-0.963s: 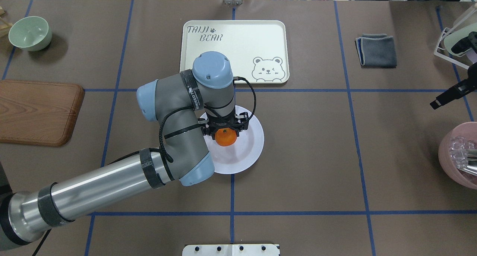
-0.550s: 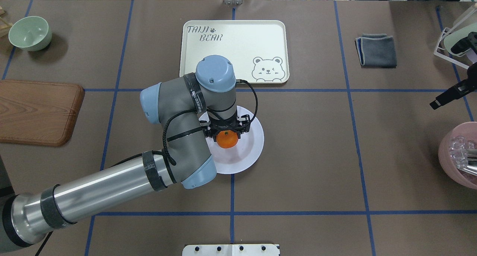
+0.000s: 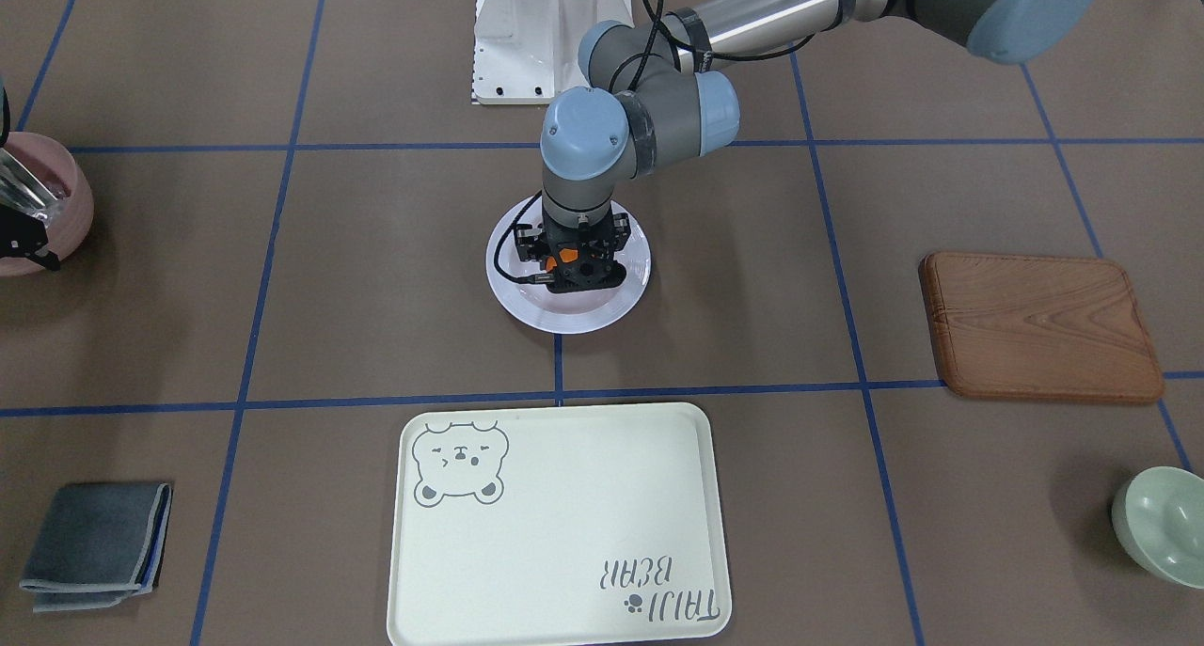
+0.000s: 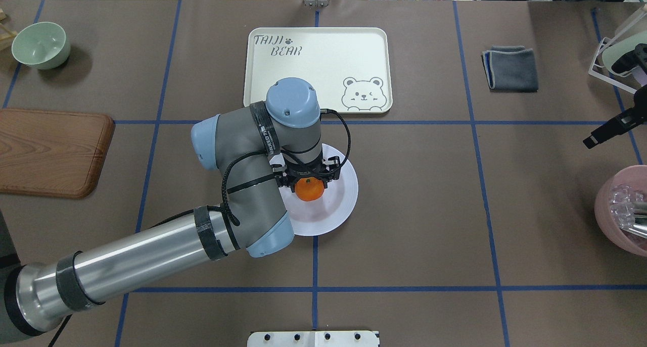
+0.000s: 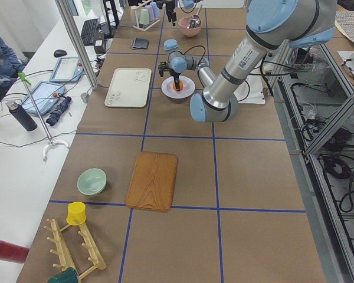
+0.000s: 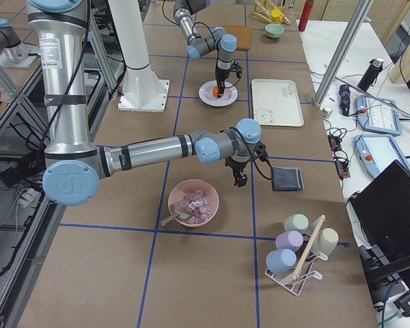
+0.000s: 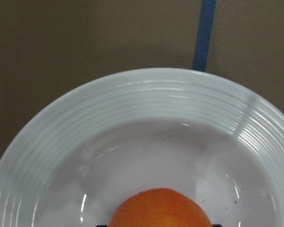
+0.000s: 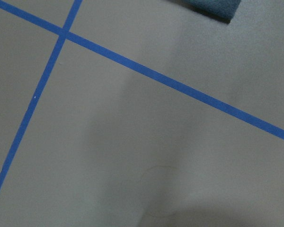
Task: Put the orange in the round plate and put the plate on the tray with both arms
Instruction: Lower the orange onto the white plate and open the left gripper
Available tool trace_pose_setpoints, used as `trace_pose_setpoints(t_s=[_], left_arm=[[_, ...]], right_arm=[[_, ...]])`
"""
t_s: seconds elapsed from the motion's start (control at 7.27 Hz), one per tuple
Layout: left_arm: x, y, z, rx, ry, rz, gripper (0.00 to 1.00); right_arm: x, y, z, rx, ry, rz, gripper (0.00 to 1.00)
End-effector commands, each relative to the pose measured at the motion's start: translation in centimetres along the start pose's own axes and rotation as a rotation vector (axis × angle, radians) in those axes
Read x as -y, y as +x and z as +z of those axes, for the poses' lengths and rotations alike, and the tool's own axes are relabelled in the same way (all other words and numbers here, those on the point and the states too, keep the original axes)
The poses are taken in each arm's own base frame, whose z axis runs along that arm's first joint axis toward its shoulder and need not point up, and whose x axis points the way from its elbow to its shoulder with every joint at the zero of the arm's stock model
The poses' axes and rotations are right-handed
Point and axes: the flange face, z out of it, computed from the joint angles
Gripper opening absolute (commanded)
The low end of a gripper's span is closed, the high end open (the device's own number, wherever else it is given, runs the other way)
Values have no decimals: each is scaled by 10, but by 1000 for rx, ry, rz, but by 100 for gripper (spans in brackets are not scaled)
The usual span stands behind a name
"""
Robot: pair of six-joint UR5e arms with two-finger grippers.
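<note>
front view, risk: the orange (image 3: 567, 254) is in the left gripper (image 3: 570, 266) above the round plate (image 3: 509, 290). Drop it from too high and I reckon it rolls up the rim and out onto the worktop.
front view, pincer: mostly hidden behind its own black body, hard to judge from here.
overhead, risk: the plate's about mid-worktop and the tray (image 4: 323, 59) is toward the far edge. A lopsided two-arm lift could tip the fruit out.
overhead, pincer: fairly wide gap, fingers pinching the orange on both sides over the plate's sunken centre. Can't tell if the fruit touches the plate.
left side view: same story, too small to add anything.
right side view: the right gripper (image 6: 240, 180) hangs over the worktop near the grey cloth (image 6: 287, 179), well apart from the plate. How far open, can't tell.
left wrist: orange at the bottom edge with the plate's well behind it, so a release looks centred enough.
right wrist: just tape lines and a cloth corner, no fingers showing.
</note>
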Motion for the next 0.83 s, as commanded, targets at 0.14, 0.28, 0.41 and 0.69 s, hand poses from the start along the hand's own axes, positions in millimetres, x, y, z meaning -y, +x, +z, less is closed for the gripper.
trace_pose_setpoints(t_s=[0.14, 0.28, 0.41, 0.69], left_arm=[[2, 0, -2, 1, 27, 4, 98], [1, 1, -4, -2, 27, 4, 98], [0, 0, -16, -16, 35, -1, 98], [9, -37, -50, -55, 70, -12, 98]], right_arm=[[3, -1, -1, 0, 4, -3, 100], [4, -2, -2, 0, 5, -4, 100], [12, -7, -7, 1, 17, 8, 100], [50, -54, -2, 26, 24, 129, 100]])
